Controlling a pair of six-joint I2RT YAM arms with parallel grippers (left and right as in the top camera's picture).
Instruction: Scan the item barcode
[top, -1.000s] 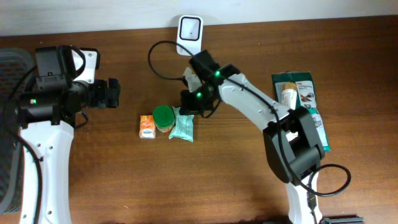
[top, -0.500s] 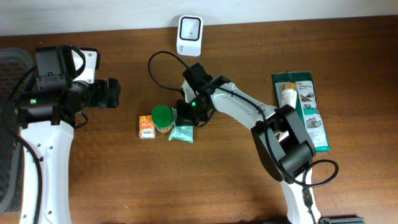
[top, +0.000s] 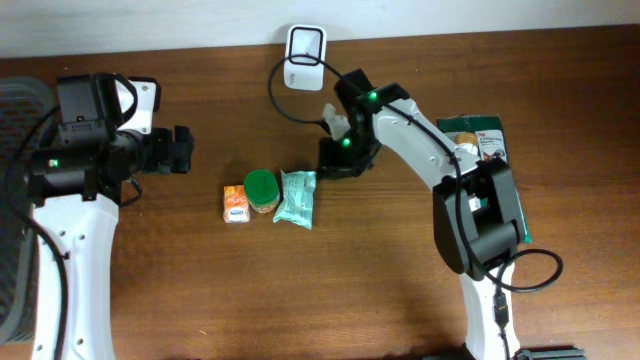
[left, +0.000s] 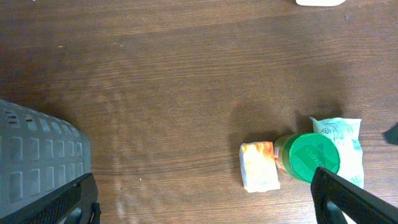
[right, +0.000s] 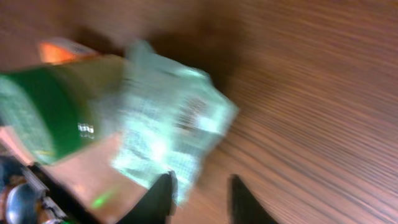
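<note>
A mint-green packet (top: 296, 197) lies flat on the table beside a green-lidded jar (top: 262, 188) and a small orange box (top: 236, 203). The white barcode scanner (top: 305, 45) stands at the back edge. My right gripper (top: 331, 163) hangs just right of the packet's top, open, holding nothing. In the blurred right wrist view the packet (right: 171, 124) lies ahead of my right gripper (right: 199, 186), with bare wood between the jaws. My left gripper (top: 181, 150) is wide open at the left, away from the items. In its wrist view my left gripper (left: 202, 205) frames the box (left: 260, 166) and jar (left: 314, 157).
A grey basket (left: 31, 149) sits at the far left. Green flat packages (top: 485, 150) lie at the right side under the right arm. The right arm's black cable (top: 285, 95) loops along the arm to the right gripper.
The right gripper began to open and drew back to the right. The left arm has not moved.
</note>
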